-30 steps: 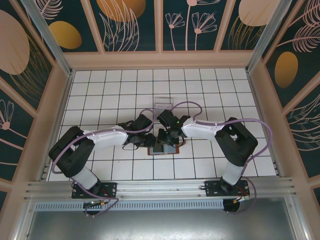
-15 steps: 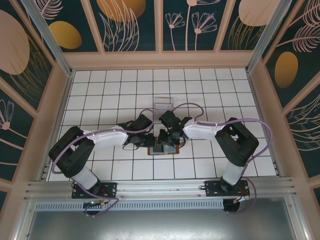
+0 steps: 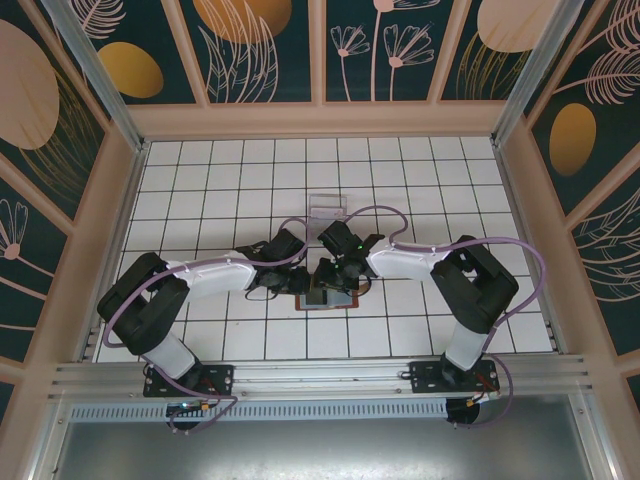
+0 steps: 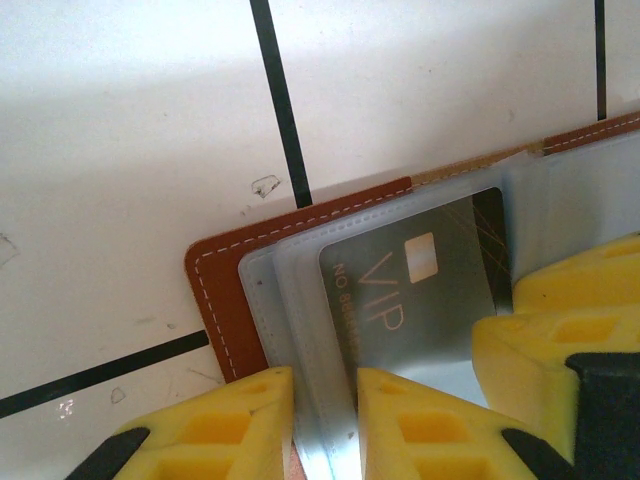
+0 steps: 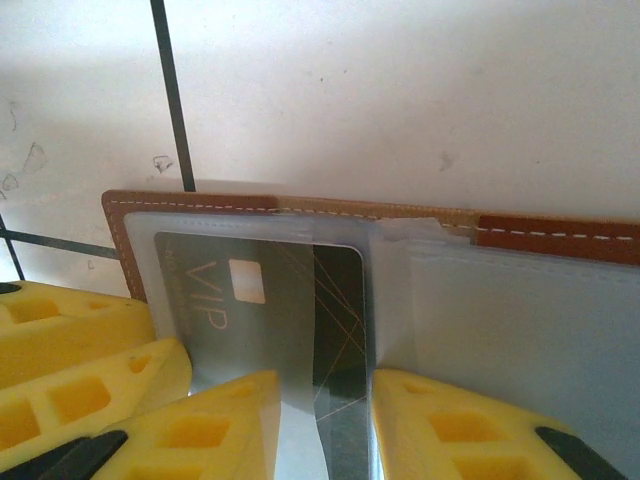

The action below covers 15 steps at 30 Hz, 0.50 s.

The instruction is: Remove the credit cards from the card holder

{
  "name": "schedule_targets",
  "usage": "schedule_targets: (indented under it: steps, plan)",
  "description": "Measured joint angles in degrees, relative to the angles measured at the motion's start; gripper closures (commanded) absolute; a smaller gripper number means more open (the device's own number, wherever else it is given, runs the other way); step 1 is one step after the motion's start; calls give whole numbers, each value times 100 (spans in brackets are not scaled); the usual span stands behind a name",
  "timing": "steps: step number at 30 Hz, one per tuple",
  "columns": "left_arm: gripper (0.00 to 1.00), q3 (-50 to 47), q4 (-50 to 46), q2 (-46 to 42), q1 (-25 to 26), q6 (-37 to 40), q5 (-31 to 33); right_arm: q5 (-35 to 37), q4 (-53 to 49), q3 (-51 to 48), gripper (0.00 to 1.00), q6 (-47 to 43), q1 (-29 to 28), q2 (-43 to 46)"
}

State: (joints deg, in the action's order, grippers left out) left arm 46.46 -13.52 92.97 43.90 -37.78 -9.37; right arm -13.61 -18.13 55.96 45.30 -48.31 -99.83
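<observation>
brown leather card holder (image 4: 215,300) lies open on the counter (image 4: 420,80), barely shifted over the last second; only the right wrist nudged. we judge nothing out yet: the vip credit card (image 4: 420,290) sits inside its clear sleeve. left fingers (image 4: 200,430) pinch the sleeve edge; right fingers (image 5: 460,420) stand part-open astride the card's end.

From my remote seat: a white tiled table (image 3: 200,170) ruled in black, boxed by dark floral wall panels (image 3: 260,50), evenly lit.
</observation>
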Motion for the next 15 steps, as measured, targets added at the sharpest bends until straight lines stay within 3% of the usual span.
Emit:
schedule_targets:
  steps: [15]
  plan:
    - [76,15,-4,20,0,0,-13,-664,1008,-671,71,28,240,249]
